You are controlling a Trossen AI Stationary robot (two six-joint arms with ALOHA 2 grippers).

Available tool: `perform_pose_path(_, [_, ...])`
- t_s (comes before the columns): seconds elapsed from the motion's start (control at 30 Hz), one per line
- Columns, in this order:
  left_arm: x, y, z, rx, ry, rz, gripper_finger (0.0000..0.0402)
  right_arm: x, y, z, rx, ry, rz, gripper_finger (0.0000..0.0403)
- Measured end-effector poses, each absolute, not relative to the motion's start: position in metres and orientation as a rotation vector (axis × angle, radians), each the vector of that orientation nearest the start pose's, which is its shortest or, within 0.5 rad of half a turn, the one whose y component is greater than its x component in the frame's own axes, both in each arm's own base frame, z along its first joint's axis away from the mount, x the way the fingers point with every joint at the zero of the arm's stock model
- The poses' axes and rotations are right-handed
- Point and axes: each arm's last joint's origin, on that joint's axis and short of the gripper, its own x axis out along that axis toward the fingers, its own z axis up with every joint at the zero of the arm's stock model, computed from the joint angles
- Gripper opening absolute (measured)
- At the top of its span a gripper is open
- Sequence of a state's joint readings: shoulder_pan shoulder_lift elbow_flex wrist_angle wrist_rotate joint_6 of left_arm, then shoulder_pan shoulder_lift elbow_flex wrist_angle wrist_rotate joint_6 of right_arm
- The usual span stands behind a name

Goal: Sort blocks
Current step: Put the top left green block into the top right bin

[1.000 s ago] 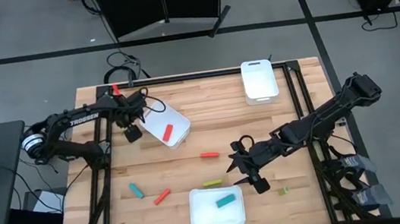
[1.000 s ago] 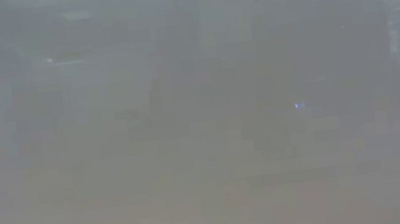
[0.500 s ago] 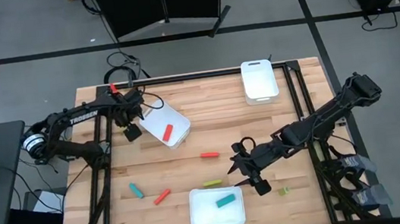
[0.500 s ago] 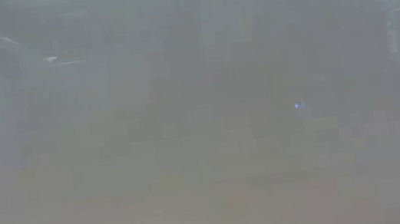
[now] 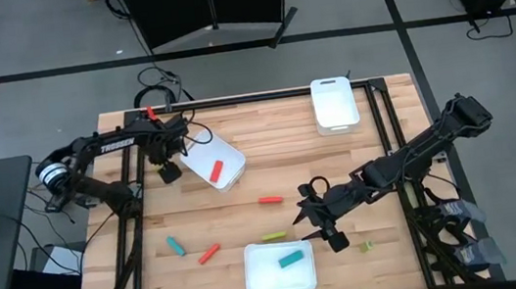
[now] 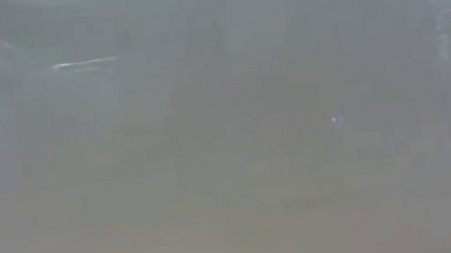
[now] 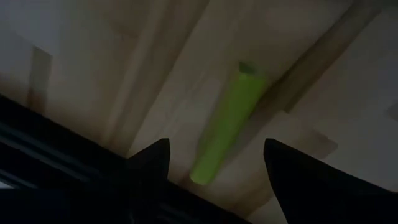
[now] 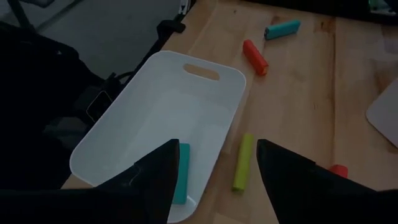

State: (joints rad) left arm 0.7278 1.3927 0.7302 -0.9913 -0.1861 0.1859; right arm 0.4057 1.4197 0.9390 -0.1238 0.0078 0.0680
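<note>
My left gripper [image 5: 170, 167] is open at the far left, beside a tilted white tray [image 5: 224, 151] that holds a red-orange block [image 5: 216, 170]. In the left wrist view its fingers [image 7: 214, 165] stand on either side of a yellow-green block [image 7: 229, 127] lying on the wood; I see no touch. My right gripper [image 5: 321, 219] is open and empty above the table, just beyond the near white tray [image 5: 264, 277], which holds a teal block [image 5: 292, 258]. Loose on the table lie a red-orange block [image 5: 270, 200], a yellow-green block [image 5: 272, 235], a teal block [image 5: 175, 245] and a red-orange block [image 5: 209, 253].
A third white tray [image 5: 334, 103] stands at the far right. A small yellow-green piece [image 5: 365, 247] lies right of the near tray. Black frame rails run along the table's left, right and far edges. The low view is fogged over and shows nothing.
My left arm's forearm has swung a little toward the table's far edge, while its gripper stays beside the tilted tray. My right gripper has kept its place.
</note>
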Motion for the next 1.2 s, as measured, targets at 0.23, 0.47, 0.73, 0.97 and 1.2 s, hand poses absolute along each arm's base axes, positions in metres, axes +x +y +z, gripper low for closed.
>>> perform_pose_path(0.23, [0.144,0.138,0.154,-0.349,1.729,0.497,0.0255,0.28,0.12,0.249,-0.067,0.607,0.367,0.0228])
perform_pose_path(0.47, [0.145,0.14,0.15,-0.345,1.744,0.483,0.0232,0.28,0.12,0.25,-0.071,0.603,0.369,0.0225])
perform_pose_path(0.73, [0.144,0.139,0.138,-0.339,1.815,0.45,0.0218,0.281,0.12,0.251,-0.074,0.591,0.37,0.0225])
perform_pose_path(0.97, [0.145,0.142,0.133,-0.357,1.838,0.446,0.0207,0.281,0.12,0.251,-0.074,0.591,0.37,0.0223])
perform_pose_path(1.2, [0.141,0.145,0.134,-0.397,1.835,0.471,0.0089,0.282,0.119,0.251,-0.072,0.586,0.368,0.0223])
